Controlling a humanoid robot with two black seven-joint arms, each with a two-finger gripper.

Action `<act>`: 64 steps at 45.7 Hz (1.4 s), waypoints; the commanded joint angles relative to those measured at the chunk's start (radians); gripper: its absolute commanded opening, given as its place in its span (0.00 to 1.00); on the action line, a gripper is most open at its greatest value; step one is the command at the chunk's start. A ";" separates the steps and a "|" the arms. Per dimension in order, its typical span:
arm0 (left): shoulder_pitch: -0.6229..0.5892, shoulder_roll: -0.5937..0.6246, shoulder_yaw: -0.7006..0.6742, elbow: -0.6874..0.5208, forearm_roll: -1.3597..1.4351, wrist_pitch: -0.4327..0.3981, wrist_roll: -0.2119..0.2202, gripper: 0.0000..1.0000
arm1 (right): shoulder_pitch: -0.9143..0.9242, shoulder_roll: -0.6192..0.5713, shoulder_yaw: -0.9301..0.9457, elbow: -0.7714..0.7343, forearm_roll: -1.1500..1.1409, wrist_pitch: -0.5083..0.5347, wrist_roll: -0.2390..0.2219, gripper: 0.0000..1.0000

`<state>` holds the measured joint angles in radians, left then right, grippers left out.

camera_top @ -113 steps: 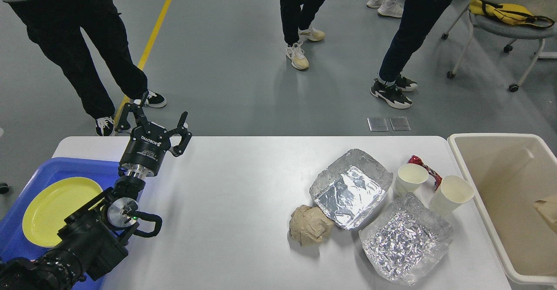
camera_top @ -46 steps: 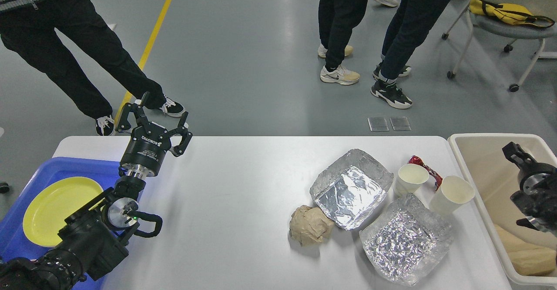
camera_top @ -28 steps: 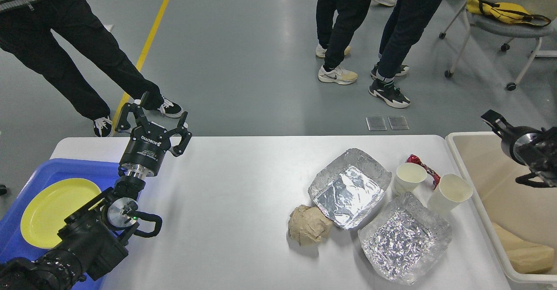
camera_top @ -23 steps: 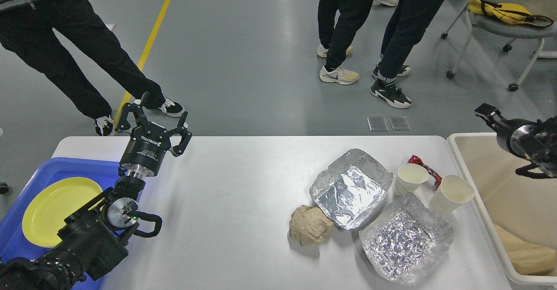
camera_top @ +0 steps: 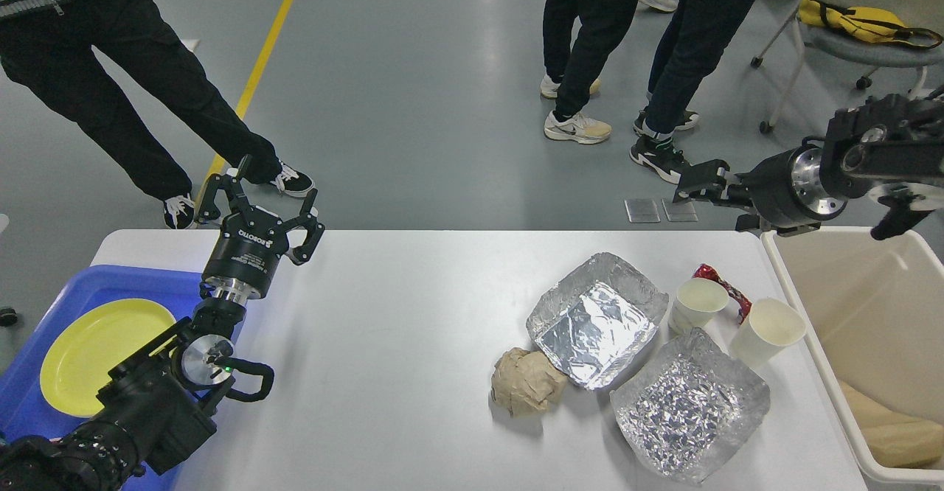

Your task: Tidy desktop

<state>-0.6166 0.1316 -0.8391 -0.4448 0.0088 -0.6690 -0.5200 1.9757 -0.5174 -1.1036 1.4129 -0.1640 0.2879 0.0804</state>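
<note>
Left gripper spread wide, about level; right gripper points left, wide open.

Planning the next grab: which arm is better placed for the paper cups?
Right. The right gripper hangs above the table's far right edge, near the paper cups; the left gripper is far across the desktop.

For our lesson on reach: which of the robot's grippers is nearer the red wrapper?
Right. The right gripper hovers just beyond the red wrapper, above the desktop's far edge; the left gripper is far across by the blue tray.
</note>
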 commanded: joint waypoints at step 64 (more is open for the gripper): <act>0.000 -0.003 0.000 0.000 -0.001 0.000 0.000 1.00 | -0.715 0.007 0.083 0.040 0.193 -0.553 -0.059 1.00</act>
<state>-0.6167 0.1288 -0.8391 -0.4448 0.0081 -0.6699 -0.5200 1.3222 -0.4866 -1.0830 1.4810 0.0286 -0.2357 0.0204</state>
